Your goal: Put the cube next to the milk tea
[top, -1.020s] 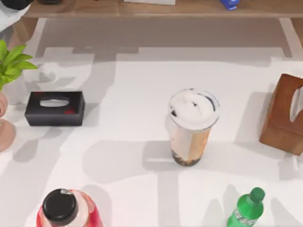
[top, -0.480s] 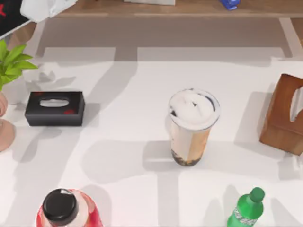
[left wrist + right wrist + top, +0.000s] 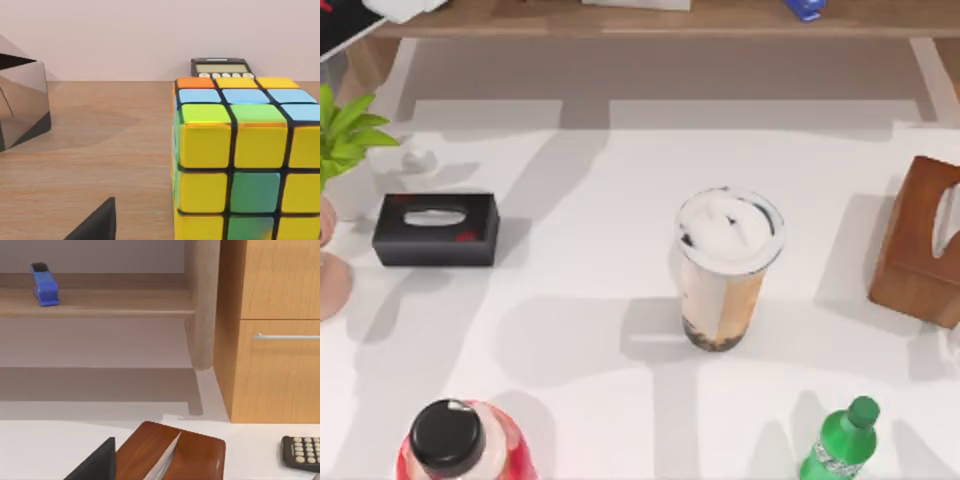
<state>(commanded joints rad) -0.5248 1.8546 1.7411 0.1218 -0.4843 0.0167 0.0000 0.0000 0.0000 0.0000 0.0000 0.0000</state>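
Approach is the step judged in hand. From above, the milk tea [image 3: 728, 268] is seen mid-tabletop [image 3: 600, 250]. By the left wrist, the cube [image 3: 247, 160] is seen close on a wooden shelf [image 3: 100, 150]; the left hand's state cannot be told. Closing around the cube is called for next.

You're looking down on a white table [image 3: 620, 200] crossed by soft grey shadows, with a wooden shelf [image 3: 720, 18] running along its far edge. Behind it, the right wrist view gives you a plain pale wall [image 3: 100, 255], a rounded wooden post [image 3: 202, 305], and a light wood cabinet [image 3: 275, 365] with a metal drawer handle [image 3: 287, 336]. The left wrist view shows a brown wooden surface [image 3: 100, 150] under a pinkish wall [image 3: 125, 35].
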